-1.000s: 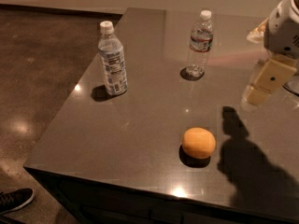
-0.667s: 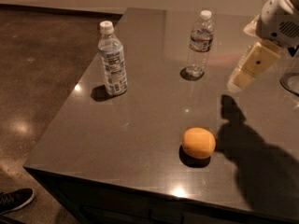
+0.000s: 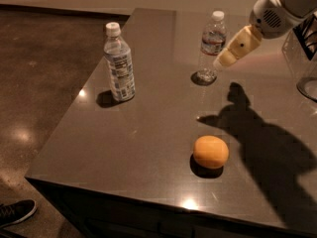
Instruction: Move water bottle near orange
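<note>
The water bottle is clear with a white cap and a narrow dark label band. It stands upright at the back of the dark table. The orange lies nearer the front, well apart from the bottle. My gripper, cream-coloured on a white arm, hangs above the table just right of the water bottle, at the height of the bottle's upper body. It holds nothing that I can see. Its shadow falls on the table right of the orange.
A second bottle with a large white-and-blue label stands at the table's left side near the edge. A clear glass vessel stands at the right edge of view. A shoe is on the floor at bottom left.
My gripper has moved left and away from the camera, from the right side of the table to just beside the water bottle. The bottles and the orange have not moved.
</note>
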Controlling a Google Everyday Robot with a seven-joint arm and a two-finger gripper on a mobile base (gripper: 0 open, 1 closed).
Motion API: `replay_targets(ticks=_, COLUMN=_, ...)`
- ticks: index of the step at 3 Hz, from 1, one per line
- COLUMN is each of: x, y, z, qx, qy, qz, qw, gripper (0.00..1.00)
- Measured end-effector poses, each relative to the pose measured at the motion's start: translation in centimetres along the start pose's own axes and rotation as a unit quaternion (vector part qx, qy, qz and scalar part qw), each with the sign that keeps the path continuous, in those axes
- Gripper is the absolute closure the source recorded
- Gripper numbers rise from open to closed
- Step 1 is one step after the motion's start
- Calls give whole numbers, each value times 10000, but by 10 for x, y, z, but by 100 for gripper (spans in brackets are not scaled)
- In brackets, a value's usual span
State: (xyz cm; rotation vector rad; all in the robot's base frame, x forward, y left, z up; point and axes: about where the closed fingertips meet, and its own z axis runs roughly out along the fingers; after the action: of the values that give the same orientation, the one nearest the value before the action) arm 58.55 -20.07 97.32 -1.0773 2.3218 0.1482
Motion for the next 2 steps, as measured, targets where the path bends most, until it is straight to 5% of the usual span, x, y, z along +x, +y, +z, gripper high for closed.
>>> replay_targets(ticks=2, x=-31, y=-36, z=44, qx=550, qy=-376, qz=734, qw=9951, gripper=0)
